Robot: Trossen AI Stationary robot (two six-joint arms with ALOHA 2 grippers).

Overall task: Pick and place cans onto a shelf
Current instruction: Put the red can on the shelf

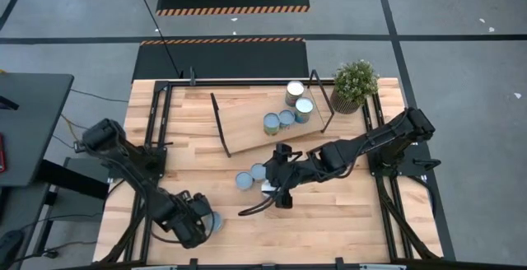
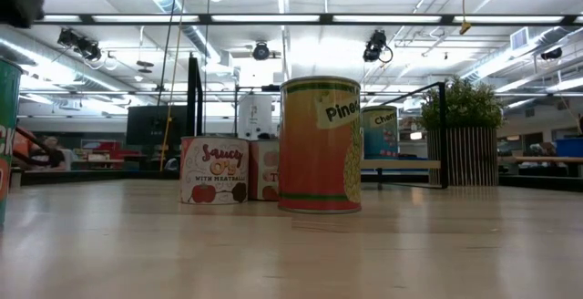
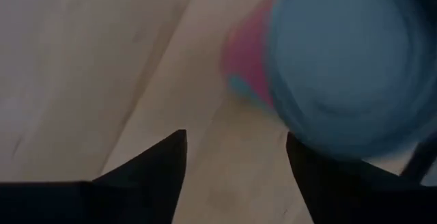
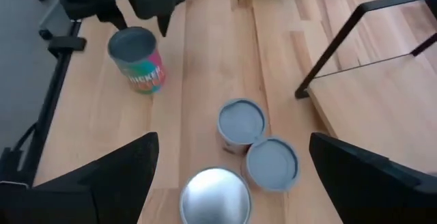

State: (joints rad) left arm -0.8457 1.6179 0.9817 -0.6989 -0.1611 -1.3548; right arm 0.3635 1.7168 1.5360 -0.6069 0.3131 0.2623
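My right gripper [image 4: 233, 142] is open and hangs above a silvery-topped can [image 4: 215, 197] that stands between its spread fingers; in the low view this is the tall pineapple can [image 2: 319, 144]. Two blue-topped cans [image 4: 240, 123] [image 4: 272, 162] stand just beyond it on the tabletop. My left gripper [image 3: 235, 149] is open near the table's front left, beside a blue-topped can with a pink label [image 3: 348, 67], which also shows in the high view [image 1: 212, 221]. The shelf [image 1: 247, 126] carries several cans [image 1: 286, 118] at its right end.
A potted plant [image 1: 356, 85] stands at the far right behind the shelf. Black frame rails [image 1: 156, 122] run along the table's left and right sides. Bare tabletop [image 1: 346, 212] lies at the front right.
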